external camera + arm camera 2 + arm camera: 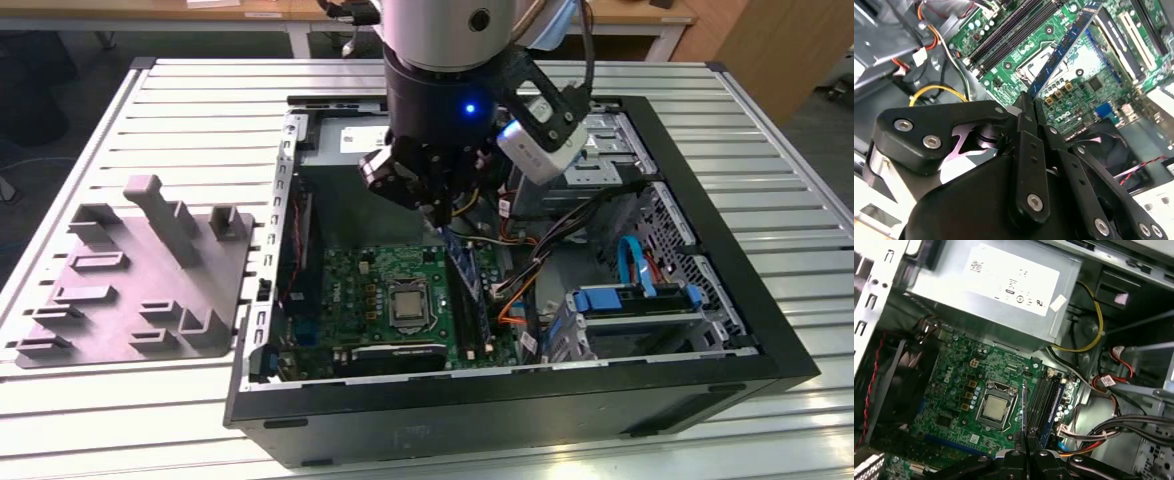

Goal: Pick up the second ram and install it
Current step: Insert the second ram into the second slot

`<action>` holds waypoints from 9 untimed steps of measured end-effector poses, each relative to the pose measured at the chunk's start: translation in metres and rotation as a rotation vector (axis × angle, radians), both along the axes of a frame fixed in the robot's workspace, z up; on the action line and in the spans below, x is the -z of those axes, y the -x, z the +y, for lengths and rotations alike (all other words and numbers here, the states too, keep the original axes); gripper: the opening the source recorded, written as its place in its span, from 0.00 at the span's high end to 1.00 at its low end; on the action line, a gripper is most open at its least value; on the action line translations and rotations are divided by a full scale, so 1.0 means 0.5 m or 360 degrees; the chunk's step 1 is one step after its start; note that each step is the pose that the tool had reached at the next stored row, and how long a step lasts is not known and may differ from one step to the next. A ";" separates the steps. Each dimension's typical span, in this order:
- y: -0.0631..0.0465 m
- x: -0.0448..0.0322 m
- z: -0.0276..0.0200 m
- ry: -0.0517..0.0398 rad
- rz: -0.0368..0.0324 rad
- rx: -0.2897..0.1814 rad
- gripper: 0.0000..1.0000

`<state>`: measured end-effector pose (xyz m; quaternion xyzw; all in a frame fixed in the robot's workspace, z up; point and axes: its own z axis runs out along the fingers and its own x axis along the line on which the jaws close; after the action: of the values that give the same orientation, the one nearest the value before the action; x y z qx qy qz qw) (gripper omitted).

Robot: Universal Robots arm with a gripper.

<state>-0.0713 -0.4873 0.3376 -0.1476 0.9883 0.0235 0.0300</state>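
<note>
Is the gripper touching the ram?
Touching. In the second wrist view the gripper is shut on one end of the ram, which sticks out beyond it.

The exterior view looks down from high above the green board [354, 290], taking in the whole computer case [534, 395] around it. Both wrist views sit just behind the gripper [1027, 447], much nearer the board: the first wrist view faces almost squarely down on it, the second wrist view slants across it (fingers [1026, 150] large in front). All three share the board and the second ram [461, 262] above it.
</note>
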 end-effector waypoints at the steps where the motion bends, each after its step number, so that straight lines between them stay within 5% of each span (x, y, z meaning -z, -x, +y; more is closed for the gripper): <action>1: 0.000 0.000 0.0000 0.0000 0.0000 0.0029 0.87; 9: 0.000 0.003 0.0000 0.0000 0.0000 0.0259 0.87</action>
<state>-0.0713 -0.4873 0.3360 -0.0667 0.9970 0.0210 0.0318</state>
